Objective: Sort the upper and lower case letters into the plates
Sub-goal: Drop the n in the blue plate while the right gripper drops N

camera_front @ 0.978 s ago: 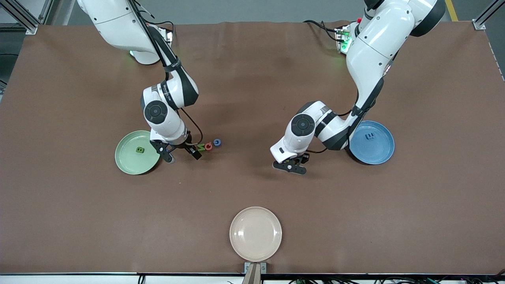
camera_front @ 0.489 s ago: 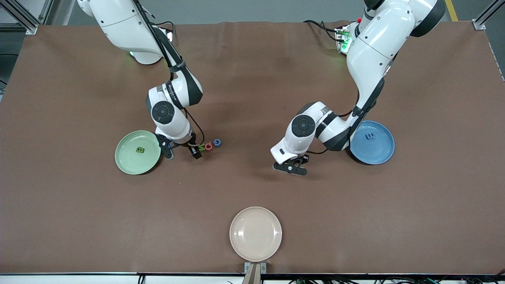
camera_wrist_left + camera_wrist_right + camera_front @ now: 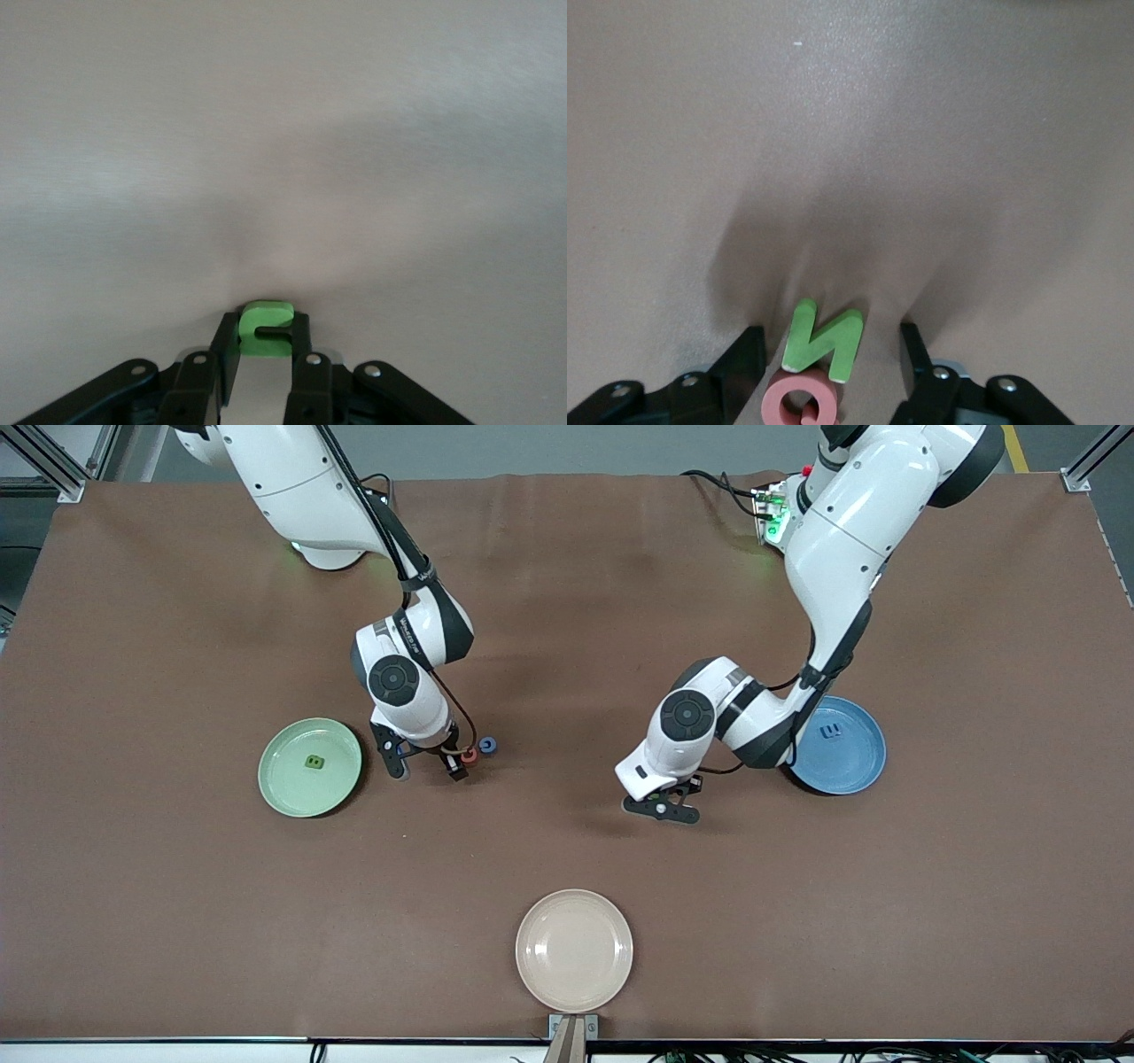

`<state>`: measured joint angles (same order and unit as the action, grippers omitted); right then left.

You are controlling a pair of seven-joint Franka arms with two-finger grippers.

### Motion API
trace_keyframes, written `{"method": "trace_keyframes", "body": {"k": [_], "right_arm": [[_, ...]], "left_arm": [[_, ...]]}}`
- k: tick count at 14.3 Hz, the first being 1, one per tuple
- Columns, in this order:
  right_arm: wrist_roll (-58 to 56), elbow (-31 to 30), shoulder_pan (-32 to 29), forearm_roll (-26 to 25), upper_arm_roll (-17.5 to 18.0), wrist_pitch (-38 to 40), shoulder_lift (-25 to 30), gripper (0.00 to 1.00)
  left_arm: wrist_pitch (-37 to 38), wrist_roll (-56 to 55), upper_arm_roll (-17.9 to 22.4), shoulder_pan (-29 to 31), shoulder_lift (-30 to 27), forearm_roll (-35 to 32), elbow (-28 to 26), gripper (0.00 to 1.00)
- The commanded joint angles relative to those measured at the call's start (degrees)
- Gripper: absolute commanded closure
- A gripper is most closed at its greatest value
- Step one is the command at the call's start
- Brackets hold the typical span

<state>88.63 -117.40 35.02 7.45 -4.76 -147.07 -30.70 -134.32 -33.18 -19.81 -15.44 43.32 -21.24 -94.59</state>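
The pale green plate (image 3: 309, 767) sits toward my right arm's end of the table with a dark green letter (image 3: 312, 762) in it; the sky blue plate (image 3: 842, 746) lies toward my left arm's end, holding a blue letter (image 3: 830, 732). My left gripper (image 3: 264, 352) is clamped on a bright green letter (image 3: 264, 329) over bare table. My right gripper (image 3: 831, 354) stands open, its fingers either side of a green N (image 3: 823, 339) and a red letter (image 3: 803, 400). A cream plate (image 3: 574, 950) lies nearest the front camera.
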Motion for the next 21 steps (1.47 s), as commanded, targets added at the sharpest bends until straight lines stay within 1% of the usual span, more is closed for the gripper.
{"method": "trace_keyframes", "body": {"k": [1,4,5,6,7,8,10,12,15,16,17,19,21], "right_arm": [[1.55,1.47,0.22,-1.12,-0.52,0.11,-1.38,0.65],[0.93,1.47,-0.13,-3.04,-0.6,0.46,-1.21,0.91],[0.76,1.56,-0.83,-3.49,-0.6,0.55,-1.21,0.97],[-0.11,1.56,-1.18,-3.66,-0.6,0.55,-1.12,1.0],[-2.38,1.47,-1.53,-4.1,-0.6,0.9,-0.68,1.0],[-3.97,1.56,-2.49,-4.19,-0.78,2.9,0.19,1.0],[-11.15,1.73,-5.48,-4.37,-1.39,7.65,3.79,1.0],[-20.37,1.82,-10.04,-4.37,-1.48,13.54,7.13,1.0],[-31.47,1.38,-15.76,-4.37,-1.48,16.37,10.13,1.0],[-33.5,0.95,-17.17,-4.37,-1.48,16.46,10.57,1.0],[-35.09,-1.23,-18.05,-4.37,-1.4,15.5,11.18,1.0],[-37.9,-4.58,-19.28,-4.37,-1.39,12.17,12.15,1.0],[-39.14,-8.09,-19.9,-4.37,-1.39,7.08,11.89,1.0]], "left_arm": [[2.83,1.17,-0.49,2.77,-5.95,-1.26,-3.48,0.86],[2.83,6.88,-2.51,9.26,-11.92,-1.18,-9.98,0.86],[2.83,9.07,-3.73,11.98,-13.94,-1.18,-12.35,0.86],[2.83,11.27,-4.88,14.97,-15.96,-1.18,-14.81,0.86],[2.83,13.56,-6.11,17.7,-17.29,-1.18,-16.84,0.86],[2.83,15.93,-7.16,20.68,-18.52,-1.26,-18.94,0.86],[2.4,19.19,-8.57,25.7,-20.19,-1.35,-22.29,0.86],[1.52,22.7,-8.75,29.4,-21.6,-1.35,-25.28,0.86],[-4.44,27.45,-8.75,33.96,-23.36,-1.44,-30.9,0.85],[-5.85,28.94,-8.75,35.29,-23.89,-1.7,-32.14,0.85],[-6.74,30.18,-8.75,36.26,-24.5,-2.4,-33.37,0.85],[-7.36,32.38,-8.75,38.46,-25.04,-3.98,-35.31,0.85],[-9.28,33.35,-8.75,40.74,-24.69,-6.61,-36.54,0.85]]}}
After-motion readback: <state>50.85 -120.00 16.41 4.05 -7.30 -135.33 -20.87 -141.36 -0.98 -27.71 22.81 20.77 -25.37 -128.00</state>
